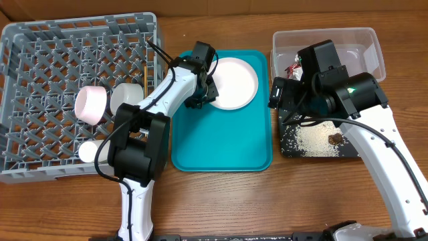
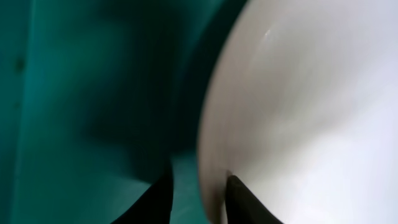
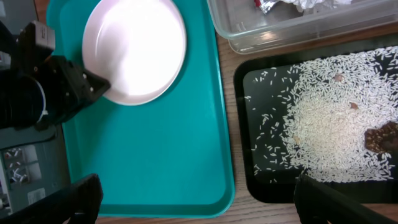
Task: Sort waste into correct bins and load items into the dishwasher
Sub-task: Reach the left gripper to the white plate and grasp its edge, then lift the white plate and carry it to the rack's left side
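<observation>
Wood table [image 1: 221, 201] bears tray [image 1: 221, 140], plate [image 1: 235, 80]

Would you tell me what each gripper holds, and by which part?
The left gripper straddles the rim of the plate, a finger on each side; a firm grip cannot be confirmed. The right gripper is open, holding nothing.

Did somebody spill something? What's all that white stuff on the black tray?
Yes, it looks spilled. White grains lie scattered loose across the black tray, thick in the middle and strewn thin toward its left side. A brown lump sits at the right edge of the pile.
</observation>
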Tool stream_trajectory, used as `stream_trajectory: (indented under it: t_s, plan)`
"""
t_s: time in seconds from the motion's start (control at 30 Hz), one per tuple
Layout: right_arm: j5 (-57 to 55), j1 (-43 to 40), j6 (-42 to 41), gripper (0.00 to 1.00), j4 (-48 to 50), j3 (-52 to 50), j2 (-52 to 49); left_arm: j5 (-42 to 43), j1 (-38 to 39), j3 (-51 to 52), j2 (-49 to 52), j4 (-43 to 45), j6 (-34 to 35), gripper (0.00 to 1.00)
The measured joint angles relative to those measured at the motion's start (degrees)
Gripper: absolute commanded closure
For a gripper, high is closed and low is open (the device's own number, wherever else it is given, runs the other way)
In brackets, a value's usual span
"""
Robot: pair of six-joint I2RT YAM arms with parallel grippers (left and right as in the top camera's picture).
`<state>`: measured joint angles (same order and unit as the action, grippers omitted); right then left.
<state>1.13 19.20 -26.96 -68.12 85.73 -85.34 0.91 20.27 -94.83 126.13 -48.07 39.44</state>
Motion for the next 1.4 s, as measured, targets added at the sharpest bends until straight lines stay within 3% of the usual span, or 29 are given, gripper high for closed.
stream_trajectory:
  t_s: [0.1, 0.33, 0.43, 0.57, 0.73, 0.87, 1.0, 1.13, 1.27, 1.4]
  plan:
    - [0.0, 0.0, 0.0, 0.0, -0.1, 0.0, 0.0, -0.6, 0.0, -0.5, 0.0, -3.8, -1.1, 0.95]
    - [0.1, 0.0, 0.0, 0.0, -0.3, 0.0, 0.0, -1.4, 0.0, -8.0, -0.4, -16.2, -3.6, 0.96]
    - [0.1, 0.0, 0.0, 0.0, -0.5, 0.0, 0.0, -5.6, 0.0, -12.7, -3.5, -22.2, -4.5, 0.96]
    - [0.1, 0.0, 0.0, 0.0, -0.8, 0.0, 0.0, -18.0, 0.0, -17.1, -12.3, -30.0, -5.2, 0.96]
    - [0.1, 0.0, 0.0, 0.0, -0.9, 0.0, 0.0, -40.8, -0.2, -19.5, -25.8, -41.0, -5.6, 0.96]
    - [0.1, 0.0, 0.0, 0.0, -0.3, 0.0, 0.0, -55.1, -1.9, -19.7, -30.7, -48.6, -6.9, 0.96]
    - [0.1, 0.0, 0.0, 0.0, 0.0, 0.0, 0.0, -64.3, -7.4, -19.5, -31.0, -48.7, -10.0, 0.96]
    - [0.1, 0.0, 0.0, 0.0, 0.0, 0.0, 0.0, -68.1, -14.7, -19.1, -30.7, -46.3, -10.1, 0.96]
    - [0.1, 0.0, 0.0, 0.0, 0.0, 0.0, 0.0, -69.8, -21.9, -18.2, -30.6, -38.5, -12.3, 0.96]
    - [0.1, 0.0, 0.0, 0.0, 0.3, 0.0, 0.0, -69.4, -26.7, -14.9, -30.6, -25.0, -21.6, 0.96]
